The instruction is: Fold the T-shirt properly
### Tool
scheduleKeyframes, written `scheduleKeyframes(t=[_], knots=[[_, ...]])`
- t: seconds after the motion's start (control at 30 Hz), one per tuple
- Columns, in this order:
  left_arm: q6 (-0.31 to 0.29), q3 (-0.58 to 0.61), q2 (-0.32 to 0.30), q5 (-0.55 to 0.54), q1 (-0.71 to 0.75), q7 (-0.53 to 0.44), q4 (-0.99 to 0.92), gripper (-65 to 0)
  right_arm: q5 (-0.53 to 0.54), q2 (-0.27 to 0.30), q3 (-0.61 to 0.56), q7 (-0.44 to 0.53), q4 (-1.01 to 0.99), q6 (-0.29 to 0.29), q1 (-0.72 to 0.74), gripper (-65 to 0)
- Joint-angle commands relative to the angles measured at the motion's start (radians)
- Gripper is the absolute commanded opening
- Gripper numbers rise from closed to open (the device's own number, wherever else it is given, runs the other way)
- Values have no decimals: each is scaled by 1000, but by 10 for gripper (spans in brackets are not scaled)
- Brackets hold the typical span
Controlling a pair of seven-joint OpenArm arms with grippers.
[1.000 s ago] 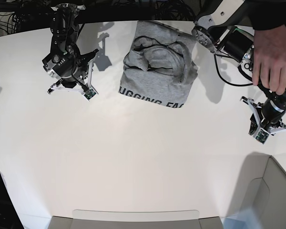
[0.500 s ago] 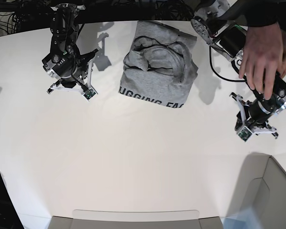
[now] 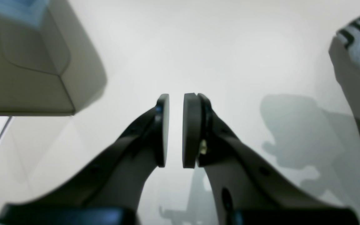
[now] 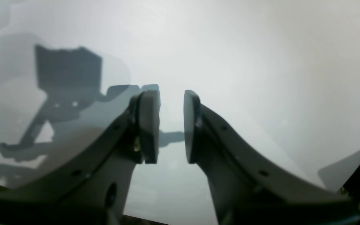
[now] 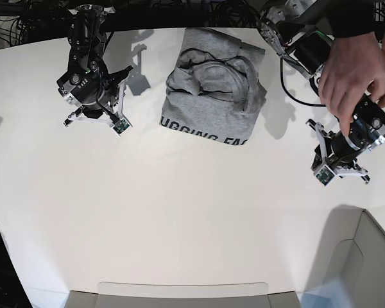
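The grey T-shirt (image 5: pixel 215 86) lies partly folded and rumpled at the back middle of the white table, dark lettering along its near edge. Its lettered corner shows at the right edge of the left wrist view (image 3: pixel 359 62). My left gripper (image 5: pixel 339 168) hovers over bare table right of the shirt, its pads almost together and empty (image 3: pixel 176 131). A person's hand (image 5: pixel 350 70) grips that arm just above the wrist. My right gripper (image 5: pixel 96 120) hangs over bare table left of the shirt, its pads a narrow gap apart and empty (image 4: pixel 171 126).
A beige bin (image 5: pixel 366 263) stands at the front right corner and also shows in the left wrist view (image 3: pixel 27 62). A flat grey tray edge (image 5: pixel 179 295) runs along the front. Cables lie behind the table's back edge.
The hand has pulled my left arm and gripper leftward, nearer the shirt, and turned it a little. The right arm and the shirt have not moved.
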Motion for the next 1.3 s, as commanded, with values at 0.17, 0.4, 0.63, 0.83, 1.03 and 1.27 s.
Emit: scheduleKeyframes(t=[0.17,0.4,0.63,0.83,1.03,1.27], knots=[[-1,61,-9,-15,18,-13,17,-572,-2,2,1,9,15,11,10,-506],[-1,83,23,-9,21,-13,20,-572,-2,2,1,9,15,11,7,-506],[-1,84,34,-9,21,-13,20,-572,-2,2,1,9,15,11,6,-506],[-1,84,34,-9,22,-13,22,-572,-2,2,1,9,15,11,6,-506],[-1,84,34,-14,44,-13,22,-572,-2,2,1,9,15,11,6,-506],[-1,84,34,-14,45,-13,20,-572,-2,2,1,9,15,11,6,-506]])
